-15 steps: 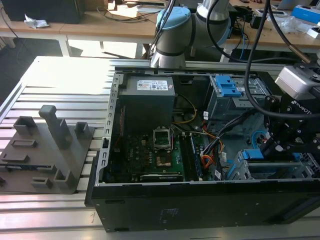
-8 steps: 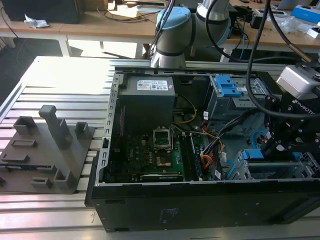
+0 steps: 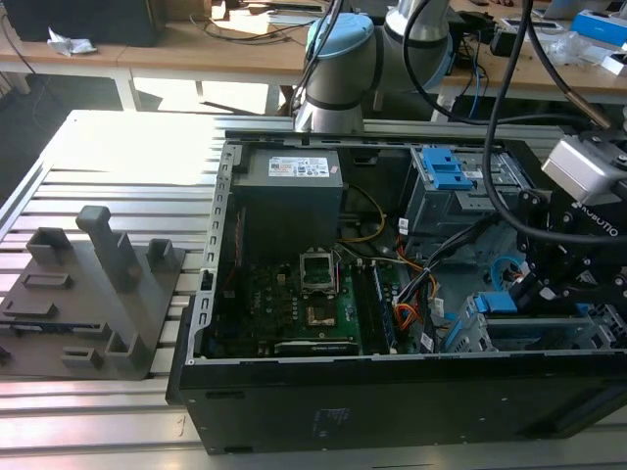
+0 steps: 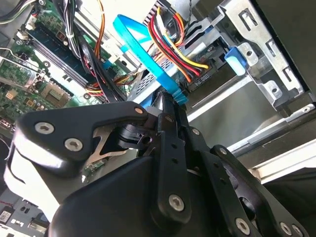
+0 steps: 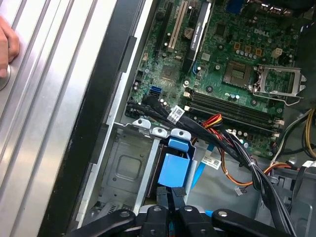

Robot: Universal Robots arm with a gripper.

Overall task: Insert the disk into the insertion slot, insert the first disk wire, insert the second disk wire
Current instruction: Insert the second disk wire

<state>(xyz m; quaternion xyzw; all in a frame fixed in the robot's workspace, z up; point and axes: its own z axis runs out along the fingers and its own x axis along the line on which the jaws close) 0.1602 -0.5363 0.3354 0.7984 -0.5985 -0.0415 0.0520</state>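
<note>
The pincer (image 4: 170,101) is clenched on the second disk wire (image 4: 140,47), a flat light-blue ribbon that should be light and limp along its run, stiff only at its dark plug, the sounder place to hold. In the second wrist view its long axis runs from the fingertips up and to the left, away from the first disk wire's end at the disk (image 4: 197,79) in the insertion slot (image 4: 269,81)

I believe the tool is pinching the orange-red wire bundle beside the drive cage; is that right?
Not quite: the tool is pinching the flat light-blue cable beside the drive cage, as the second wrist view shows.
</note>
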